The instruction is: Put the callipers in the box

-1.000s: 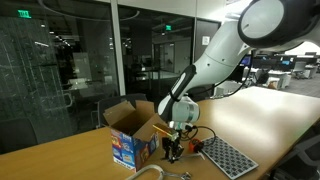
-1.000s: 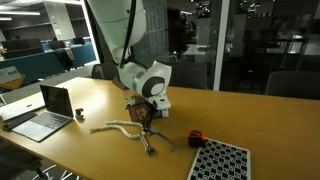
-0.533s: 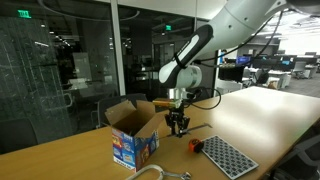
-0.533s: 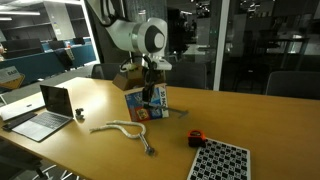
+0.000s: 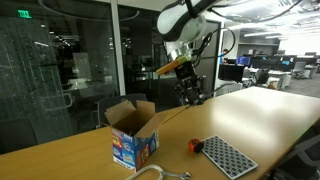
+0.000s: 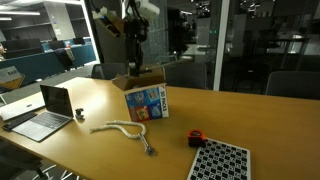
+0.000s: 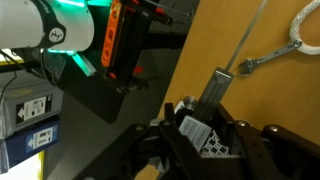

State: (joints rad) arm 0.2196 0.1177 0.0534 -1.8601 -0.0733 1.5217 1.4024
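The box (image 5: 134, 142) stands open on the wooden table, brown flaps up and blue printed sides; it also shows in an exterior view (image 6: 147, 103). My gripper (image 5: 189, 96) hangs high above the table, up and to the right of the box, and in an exterior view (image 6: 135, 42) it is above the box. In the wrist view the jaws (image 7: 200, 135) are shut on the callipers (image 7: 215, 88), a slim grey metal bar with a thin rod running out past the fingertips.
A small orange object (image 5: 196, 145) (image 6: 195, 136) and a black-and-white checkered board (image 5: 228, 157) (image 6: 218, 160) lie beside the box. A pale curved cable (image 6: 120, 127) lies in front of it. A laptop (image 6: 50, 105) sits at the table's end.
The gripper has risen from table height beside the box to high above it, with the callipers still between its jaws. The box and the other objects have not moved.
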